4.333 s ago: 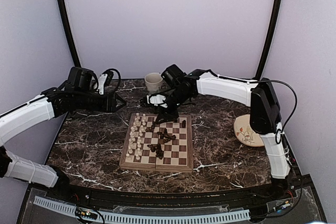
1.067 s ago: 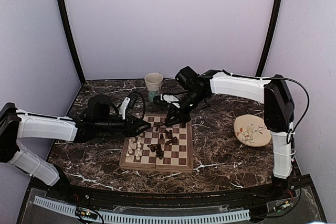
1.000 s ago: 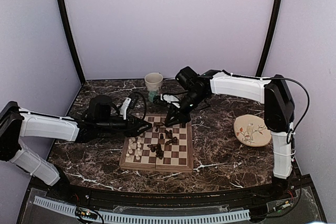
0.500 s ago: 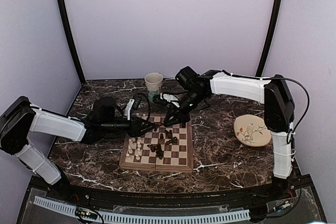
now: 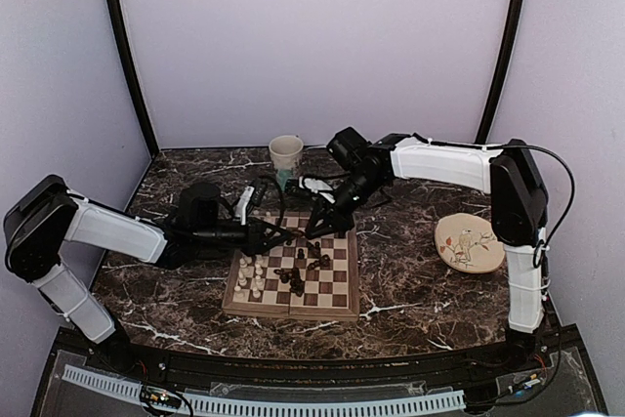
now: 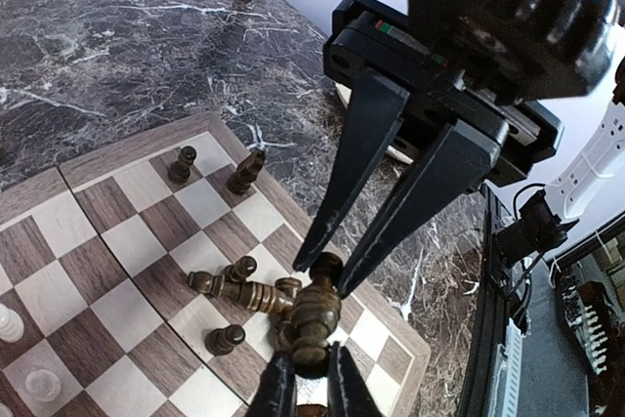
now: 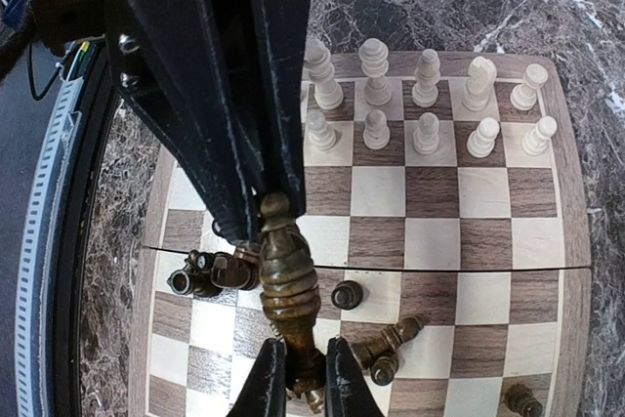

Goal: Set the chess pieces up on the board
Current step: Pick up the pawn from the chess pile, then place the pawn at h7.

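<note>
Piece [image 6: 314, 314] (dark wood) was clamped at opp. ends by left claw [image 6: 312, 366] & right claw [image 7: 301, 358]; judged light, stiff, slick, so best held round waist.

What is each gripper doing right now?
Left gripper: closed on the dark brown turned wooden chess piece.
Right gripper: closed on the same piece, at its other end.

A dark marble table [image 5: 410, 290] veined in white carries everything; the board [image 5: 290, 312] lies flat near its middle; a pale cup [image 5: 285, 153] stands upright just beyond the board's far edge; a round cream plate [image 5: 469, 244] lies well apart, toward the right edge.
</note>
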Available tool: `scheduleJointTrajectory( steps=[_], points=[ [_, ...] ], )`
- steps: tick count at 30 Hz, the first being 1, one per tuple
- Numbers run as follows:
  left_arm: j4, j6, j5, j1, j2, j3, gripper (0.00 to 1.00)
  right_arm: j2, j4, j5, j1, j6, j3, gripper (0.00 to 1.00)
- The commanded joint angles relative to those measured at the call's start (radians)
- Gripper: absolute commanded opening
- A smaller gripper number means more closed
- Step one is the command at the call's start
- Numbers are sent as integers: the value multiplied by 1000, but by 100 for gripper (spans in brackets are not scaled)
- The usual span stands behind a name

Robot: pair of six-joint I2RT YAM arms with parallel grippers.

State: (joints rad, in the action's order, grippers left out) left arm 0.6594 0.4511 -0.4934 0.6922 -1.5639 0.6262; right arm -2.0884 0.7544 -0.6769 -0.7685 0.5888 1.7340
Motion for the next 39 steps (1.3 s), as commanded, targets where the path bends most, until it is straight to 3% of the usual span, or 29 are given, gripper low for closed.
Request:
scheduleJointTrajectory(
  steps=[1,10,19,28,35,39],
  points=[
    [48,18,-11,6,-4,19,2,36,-19,-7,15,-1,-34,2],
    [18,25,12,31,1,15,0,80,-72,19,63,-10,-128,2],
    [-218,-47,44,60,34,76,0,111,-84,120,63,3,-164,2],
    [-876,-385,123,169,110,362,0,86,-76,157,64,-14,-140,2],
    [-1287,-555,298,310,-15,646,0,73,-59,153,64,-19,-127,2],
    [-1444,-602,401,390,-122,799,0,76,-60,149,64,-23,-131,3]
  ],
)
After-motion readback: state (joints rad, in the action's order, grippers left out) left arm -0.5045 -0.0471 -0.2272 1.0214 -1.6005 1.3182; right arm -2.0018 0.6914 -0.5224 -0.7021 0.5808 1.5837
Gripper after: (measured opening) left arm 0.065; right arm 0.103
